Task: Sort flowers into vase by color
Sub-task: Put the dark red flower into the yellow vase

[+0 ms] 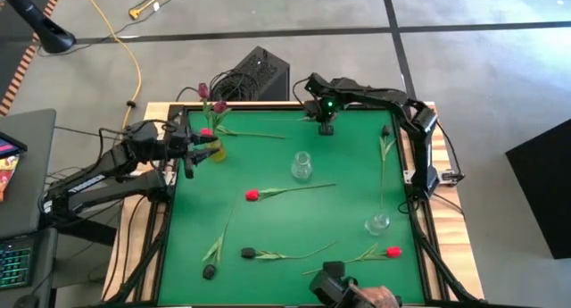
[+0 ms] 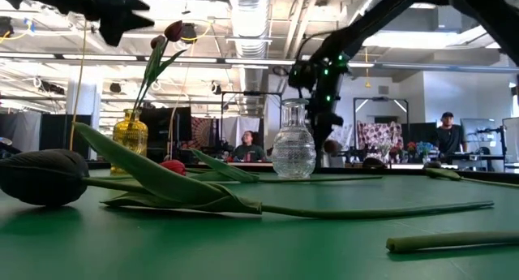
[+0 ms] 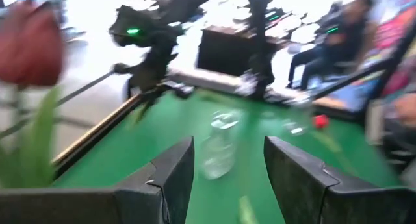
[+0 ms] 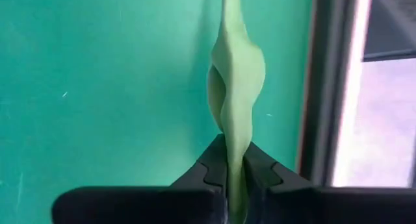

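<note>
My right gripper (image 1: 326, 125) hangs near the table's far edge, shut on a green flower stem (image 4: 237, 68); that flower's head is out of view. My left gripper (image 3: 227, 178) stands open beside the yellow vase (image 1: 215, 151), which holds maroon flowers (image 1: 204, 91). An empty clear vase (image 1: 302, 167) stands mid-table. Another clear vase (image 1: 378, 223) at the right is empty too. Red flowers (image 1: 252, 195) (image 1: 393, 252) and dark flowers (image 1: 247, 253) (image 1: 209, 271) lie flat on the green mat. One more stem (image 1: 254, 135) lies by the yellow vase. My right gripper pinches the stem at a twisted leaf (image 4: 235, 130) between its two fingers. The fingers come from above, pointing steeply down. The stem runs on away from the fingertips alongside the table's black rim (image 4: 318, 87). Whether it is clear of the mat I cannot tell.
A raised black rim (image 1: 268, 105) frames the green mat. At the near edge a person's hand (image 1: 376, 297) holds a dark object (image 1: 328, 286). Cables and a black box (image 1: 259, 76) sit beyond the far edge. People sit in the room behind (image 2: 246, 144).
</note>
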Motion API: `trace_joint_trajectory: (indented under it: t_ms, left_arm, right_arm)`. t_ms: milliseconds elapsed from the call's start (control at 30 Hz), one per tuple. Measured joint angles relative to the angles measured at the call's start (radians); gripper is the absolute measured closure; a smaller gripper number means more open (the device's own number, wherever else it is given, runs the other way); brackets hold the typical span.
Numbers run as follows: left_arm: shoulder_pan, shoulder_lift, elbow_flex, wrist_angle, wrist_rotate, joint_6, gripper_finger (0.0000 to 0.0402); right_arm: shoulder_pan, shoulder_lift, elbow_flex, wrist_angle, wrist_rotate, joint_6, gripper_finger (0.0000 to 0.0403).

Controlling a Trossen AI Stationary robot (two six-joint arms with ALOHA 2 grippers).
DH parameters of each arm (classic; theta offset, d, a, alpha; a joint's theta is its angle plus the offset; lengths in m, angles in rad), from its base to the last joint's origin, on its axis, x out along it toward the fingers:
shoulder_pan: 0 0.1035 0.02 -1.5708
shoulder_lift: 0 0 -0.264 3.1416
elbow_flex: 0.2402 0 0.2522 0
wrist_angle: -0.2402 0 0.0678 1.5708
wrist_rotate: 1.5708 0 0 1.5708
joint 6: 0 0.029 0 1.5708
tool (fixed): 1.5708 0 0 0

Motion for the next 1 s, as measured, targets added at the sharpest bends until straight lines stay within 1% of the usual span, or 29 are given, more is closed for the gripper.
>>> trace_joint_trajectory:
  t_ms: [100, 167, 233, 300, 433, 567, 667, 767, 867, 933, 1000]
  left_arm:
    - [0.000, 0.000, 0.000, 0.060, 0.091, -0.008, 0.0228]
    - [0.000, 0.000, 0.000, 0.093, 0.151, -0.003, 0.0228]
    - [-0.007, 0.000, 0.000, 0.119, 0.184, -0.003, 0.0228]
    - [-0.029, 0.000, 0.000, 0.128, 0.184, 0.003, 0.0228]
    - [-0.095, 0.003, 0.000, 0.143, 0.136, 0.031, 0.0228]
    - [-0.183, 0.050, 0.000, 0.226, 0.074, 0.080, 0.0228]
    - [-0.256, 0.127, 0.016, 0.275, -0.002, 0.164, 0.0228]
    - [-0.335, 0.239, 0.072, 0.263, -0.129, 0.280, 0.0228]
    - [-0.433, 0.362, 0.141, 0.261, -0.236, 0.439, 0.0228]
    - [-0.503, 0.439, 0.192, 0.263, -0.336, 0.547, 0.0228]
    - [-0.568, 0.511, 0.239, 0.261, -0.457, 0.659, 0.0228]
  right_arm:
    - [-0.001, -0.070, 0.000, 0.006, 0.019, 0.026, 0.0377]
    - [-0.002, -0.122, 0.000, 0.008, 0.021, 0.052, 0.0377]
    - [-0.003, -0.174, 0.000, 0.006, 0.022, 0.085, 0.0377]
    - [0.005, -0.230, 0.000, 0.003, 0.022, 0.121, 0.0373]
    - [0.031, -0.344, 0.000, -0.013, 0.021, 0.180, 0.0364]
    - [0.085, -0.432, 0.000, -0.033, 0.020, 0.233, 0.0370]
    - [0.136, -0.481, 0.000, -0.060, 0.018, 0.271, 0.0374]
    - [0.190, -0.506, 0.000, -0.093, 0.016, 0.314, 0.0371]
    - [0.240, -0.514, 0.000, -0.131, 0.017, 0.361, 0.0367]
    - [0.269, -0.514, 0.000, -0.164, 0.017, 0.392, 0.0367]
    - [0.297, -0.510, 0.000, -0.189, 0.017, 0.427, 0.0369]
